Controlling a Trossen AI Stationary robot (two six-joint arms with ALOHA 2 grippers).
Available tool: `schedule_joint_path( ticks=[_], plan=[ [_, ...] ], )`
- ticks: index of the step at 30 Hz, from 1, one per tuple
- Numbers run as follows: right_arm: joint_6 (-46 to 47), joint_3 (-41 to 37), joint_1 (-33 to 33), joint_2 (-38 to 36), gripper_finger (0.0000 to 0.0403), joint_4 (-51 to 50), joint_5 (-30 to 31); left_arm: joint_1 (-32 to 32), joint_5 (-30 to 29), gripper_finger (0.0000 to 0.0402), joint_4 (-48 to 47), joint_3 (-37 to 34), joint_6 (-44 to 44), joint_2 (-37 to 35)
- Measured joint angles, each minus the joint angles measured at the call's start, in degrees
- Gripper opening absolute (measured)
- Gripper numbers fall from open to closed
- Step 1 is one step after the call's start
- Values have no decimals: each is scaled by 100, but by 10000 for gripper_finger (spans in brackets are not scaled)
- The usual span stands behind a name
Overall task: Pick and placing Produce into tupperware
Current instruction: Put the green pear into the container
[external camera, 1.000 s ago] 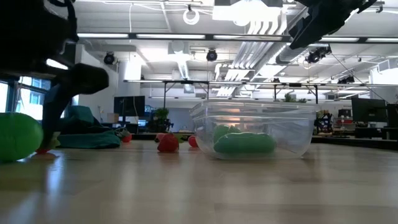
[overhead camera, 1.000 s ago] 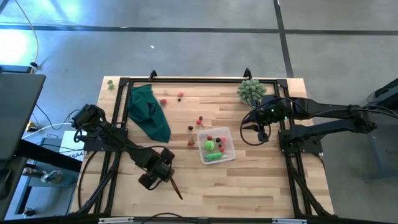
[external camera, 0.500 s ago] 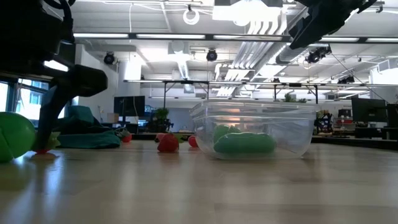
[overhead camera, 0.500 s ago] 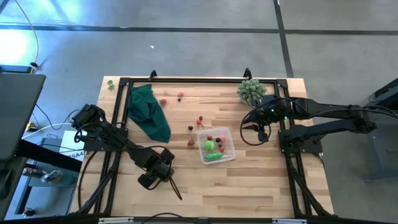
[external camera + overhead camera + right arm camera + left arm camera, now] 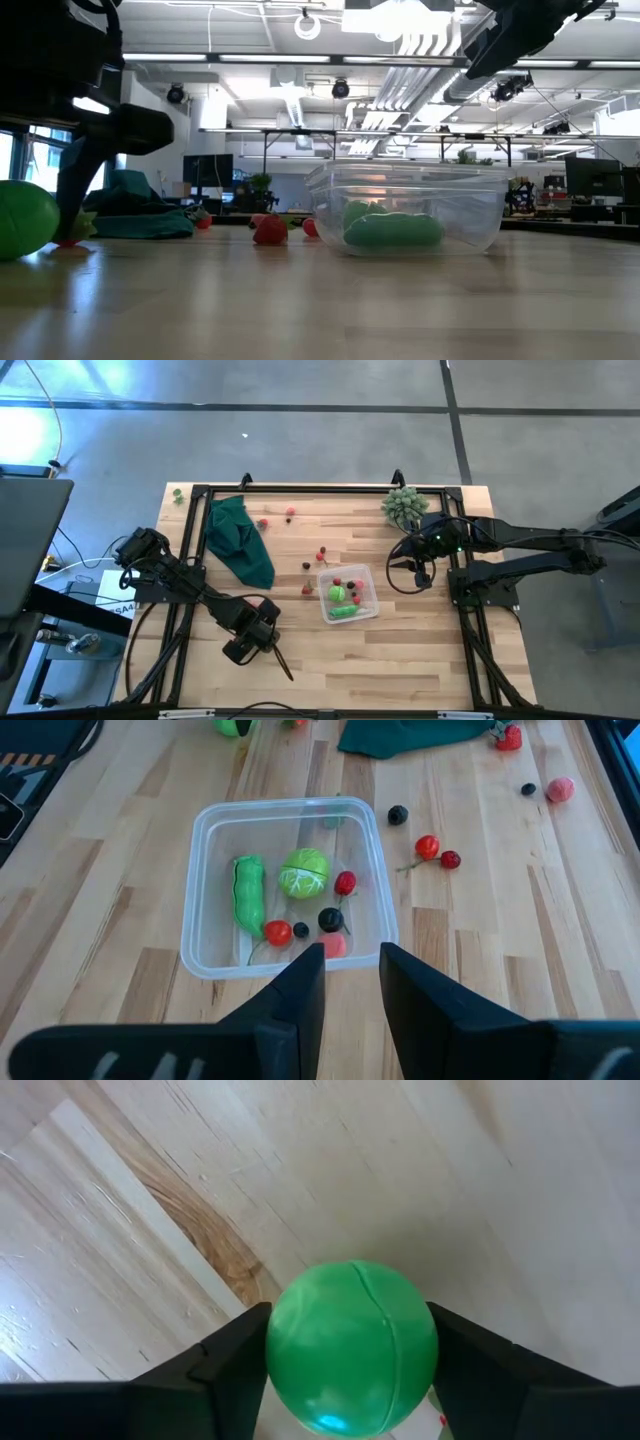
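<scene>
While my left arm reaches low over the front-left part of the pale wooden table (image 5: 420,660), its left gripper (image 5: 350,1355) brackets a smooth bright green toy ball with a moulded seam (image 5: 352,1346), one dark finger close on each side; I cannot tell whether the fingers press it or merely flank it. At table height the same ball shows at the near left, resting on the wood. Near the table's middle, toward the right edge, stands the small clear plastic rectangular tupperware with rounded corners (image 5: 209,830); inside it I see a green pea pod (image 5: 248,896), a round green cabbage-like piece (image 5: 303,873), two small red pieces and two dark berries. More produce lies loose on the wood just outside that container: a pair of red cherries (image 5: 436,851), a dark berry (image 5: 397,815) and a pink piece (image 5: 560,788). By the back-left corner lies a crumpled dark green cloth (image 5: 238,540). My right gripper (image 5: 350,970) hangs to the right of the container, fingers set narrow and holding nothing, close to a pale green spiky ball-shaped plant (image 5: 403,506) at the back-right corner.
</scene>
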Motion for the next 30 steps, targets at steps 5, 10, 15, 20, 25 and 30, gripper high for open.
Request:
schedule_joint_path(
  ticks=[5, 10, 15, 20, 25, 30],
  plan=[
    [-1, 0, -1, 0, 89, -1, 0, -1, -74, 239, 19, 0, -16, 0],
    [0, 0, 1, 0, 89, 0, 1, 0, -131, 228, 101, 0, -22, 0],
    [-1, 0, 1, 0, 89, 0, 0, 0, -142, 225, 128, 39, -124, -3],
    [-1, 0, 1, 0, 89, 0, 0, 2, -559, 231, 17, 396, -97, -9],
    [0, 0, 1, 0, 89, 0, 0, 99, -1379, 231, -137, 1044, 133, -11],
    [-1, 0, 0, 0, 89, 0, 2, 529, -1900, 231, -221, 1932, 500, -15]
  ],
)
